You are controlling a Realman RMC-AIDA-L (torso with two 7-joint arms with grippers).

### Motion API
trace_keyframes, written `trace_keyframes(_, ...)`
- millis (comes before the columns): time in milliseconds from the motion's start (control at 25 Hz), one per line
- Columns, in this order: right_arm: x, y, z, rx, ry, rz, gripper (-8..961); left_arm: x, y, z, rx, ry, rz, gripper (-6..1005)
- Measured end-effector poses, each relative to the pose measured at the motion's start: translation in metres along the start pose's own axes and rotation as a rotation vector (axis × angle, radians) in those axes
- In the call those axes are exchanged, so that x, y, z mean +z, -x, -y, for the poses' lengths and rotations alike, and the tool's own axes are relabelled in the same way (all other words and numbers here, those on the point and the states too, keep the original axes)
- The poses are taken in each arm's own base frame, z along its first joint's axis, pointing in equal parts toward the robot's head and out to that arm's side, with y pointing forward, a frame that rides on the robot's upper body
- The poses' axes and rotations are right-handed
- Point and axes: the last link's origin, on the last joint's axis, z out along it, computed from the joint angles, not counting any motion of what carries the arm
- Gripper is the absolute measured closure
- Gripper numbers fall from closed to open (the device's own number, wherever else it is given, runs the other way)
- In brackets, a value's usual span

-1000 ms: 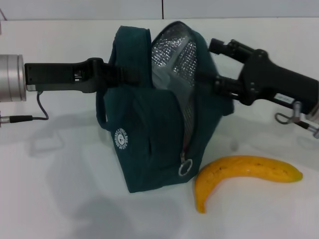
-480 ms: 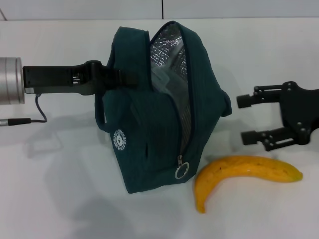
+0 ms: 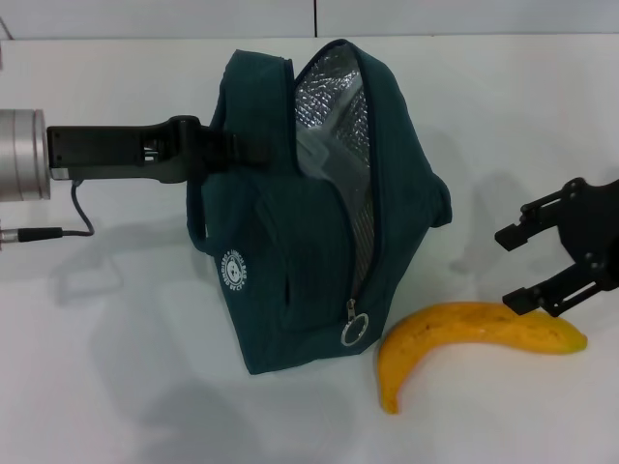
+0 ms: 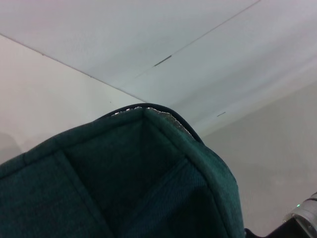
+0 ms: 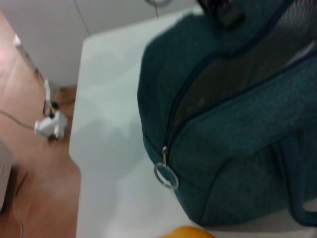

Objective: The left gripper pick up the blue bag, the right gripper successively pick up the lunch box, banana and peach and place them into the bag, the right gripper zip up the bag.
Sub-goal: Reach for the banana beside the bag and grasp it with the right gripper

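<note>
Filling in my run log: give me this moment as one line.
left gripper: shut on blue bag | bag: unzipped | right gripper: open, above banana | banana: on table

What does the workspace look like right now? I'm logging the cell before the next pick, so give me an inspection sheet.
Surface: white table, bare around the items.
Job's things: blue bag upright, unzipped, foil lining showing; banana lying on the table beside it; lunch box and peach not seen.
Clutter: nothing seen.
Grippers: left gripper clamped on the bag's upper edge; right gripper open, empty, just above the banana's far end.
Cables: black cable by the left wrist.
Surroundings: pale wall behind; wooden floor with a white plug beside the table.
</note>
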Motion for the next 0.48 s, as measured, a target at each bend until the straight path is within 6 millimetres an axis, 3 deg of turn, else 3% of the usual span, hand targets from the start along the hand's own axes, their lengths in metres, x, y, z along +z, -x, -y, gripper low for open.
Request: trace_keyframes(480,0.055,0.033,0.006,-0.030,0.022,-0.270,164,0.006,-0.001,-0.002,0.005,0.008,0.006,962)
